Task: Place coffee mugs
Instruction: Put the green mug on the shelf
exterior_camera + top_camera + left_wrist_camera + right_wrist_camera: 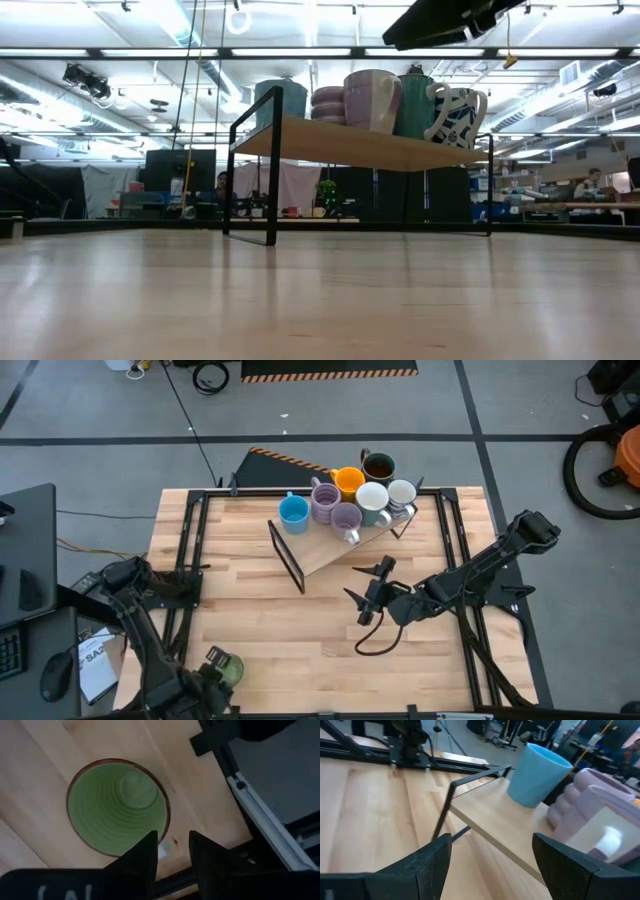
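Seven mugs stand upright on a small wooden shelf (330, 545) at the table's far middle: blue (293, 513), two purple (325, 500) (346, 518), orange (348, 482), dark (378, 466), teal and white with a blue pattern. A green mug (229, 668) is at the table's near left corner, mouth up, under my left gripper (173, 847), whose fingers are close together at its rim. My right gripper (368, 595) hovers open over the table's middle, just near of the shelf and pointing at it. It touches nothing. My left gripper comes at the green mug from above, pointing down, at the rim (164, 827). One finger (145, 855) shows over the inside of the rim and the other (205, 855) outside it. The fingers hide the contact itself. The mug is not lifted.
The shelf stands on thin black legs (272, 170) with open room beneath it. Black frame rails (190, 550) run along the table's left and right sides. Bare wood (290, 630) lies between the shelf and the near edge. A black cable (375, 645) loops under my right arm.
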You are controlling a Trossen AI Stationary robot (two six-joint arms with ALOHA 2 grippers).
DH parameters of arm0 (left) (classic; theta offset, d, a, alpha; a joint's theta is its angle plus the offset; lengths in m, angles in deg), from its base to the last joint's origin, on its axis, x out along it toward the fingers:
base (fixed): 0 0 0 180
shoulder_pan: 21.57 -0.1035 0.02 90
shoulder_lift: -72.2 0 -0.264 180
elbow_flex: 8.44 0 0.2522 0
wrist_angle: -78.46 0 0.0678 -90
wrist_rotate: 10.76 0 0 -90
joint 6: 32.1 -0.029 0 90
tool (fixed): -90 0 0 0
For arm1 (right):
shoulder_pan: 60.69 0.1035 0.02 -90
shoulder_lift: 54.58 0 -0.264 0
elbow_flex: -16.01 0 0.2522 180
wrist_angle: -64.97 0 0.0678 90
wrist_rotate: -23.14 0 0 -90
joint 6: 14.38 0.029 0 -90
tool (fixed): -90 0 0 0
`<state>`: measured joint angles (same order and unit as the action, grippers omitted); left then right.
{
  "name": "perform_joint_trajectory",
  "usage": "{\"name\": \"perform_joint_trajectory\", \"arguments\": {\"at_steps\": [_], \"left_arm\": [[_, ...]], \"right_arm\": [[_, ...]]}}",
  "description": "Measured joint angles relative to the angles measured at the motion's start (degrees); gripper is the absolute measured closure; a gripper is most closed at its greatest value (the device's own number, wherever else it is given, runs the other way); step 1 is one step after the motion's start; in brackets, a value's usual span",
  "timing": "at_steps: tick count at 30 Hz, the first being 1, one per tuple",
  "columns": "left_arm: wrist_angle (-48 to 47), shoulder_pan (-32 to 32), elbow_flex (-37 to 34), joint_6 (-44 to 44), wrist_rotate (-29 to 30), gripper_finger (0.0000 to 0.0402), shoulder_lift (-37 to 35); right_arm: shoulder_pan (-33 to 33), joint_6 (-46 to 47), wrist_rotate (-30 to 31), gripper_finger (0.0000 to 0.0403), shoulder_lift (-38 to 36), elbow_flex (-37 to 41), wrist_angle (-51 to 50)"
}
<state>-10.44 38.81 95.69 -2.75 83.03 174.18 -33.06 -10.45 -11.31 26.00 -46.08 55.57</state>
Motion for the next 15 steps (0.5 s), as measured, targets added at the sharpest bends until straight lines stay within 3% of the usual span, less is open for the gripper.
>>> {"name": "perform_joint_trajectory", "arguments": {"at_steps": [15], "left_arm": [[-2.53, 0.27, 0.0, -9.39, 2.46, 0.0285, 7.81]], "right_arm": [[-0.04, -1.14, -2.24, 0.0119, 0.0, 1.89, 4.62]]}}
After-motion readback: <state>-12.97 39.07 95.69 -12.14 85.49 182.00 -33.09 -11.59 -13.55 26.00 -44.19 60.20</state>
